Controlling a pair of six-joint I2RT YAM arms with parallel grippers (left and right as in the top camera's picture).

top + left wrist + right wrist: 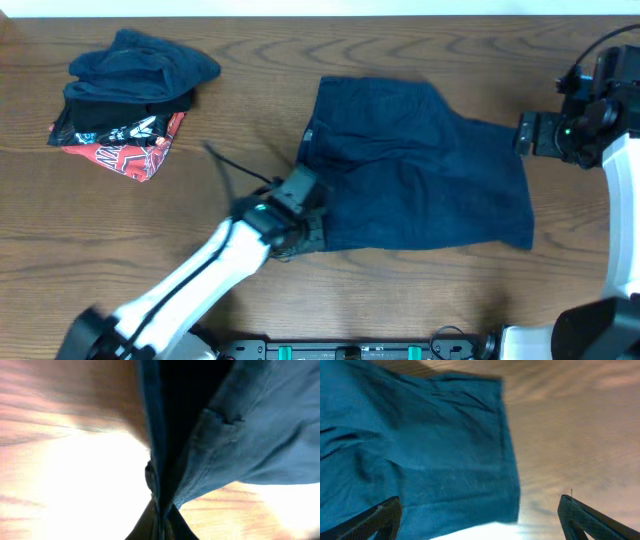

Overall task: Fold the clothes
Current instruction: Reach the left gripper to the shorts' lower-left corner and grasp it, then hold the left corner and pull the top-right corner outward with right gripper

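Observation:
The clothes are a dark navy-blue garment [420,170] spread out across the middle of the wooden table. My left gripper [300,215] is at its front left corner, shut on the fabric edge; in the left wrist view the jaws [161,525] pinch a fold of the blue cloth [250,435]. My right gripper [525,133] is open and empty, hovering just off the garment's right edge. In the right wrist view its fingers [480,515] spread wide over the cloth's edge [420,460].
A pile of other clothes [130,85], dark blue on top and red-printed below, lies at the back left. The table's front edge [400,335] runs close below the garment.

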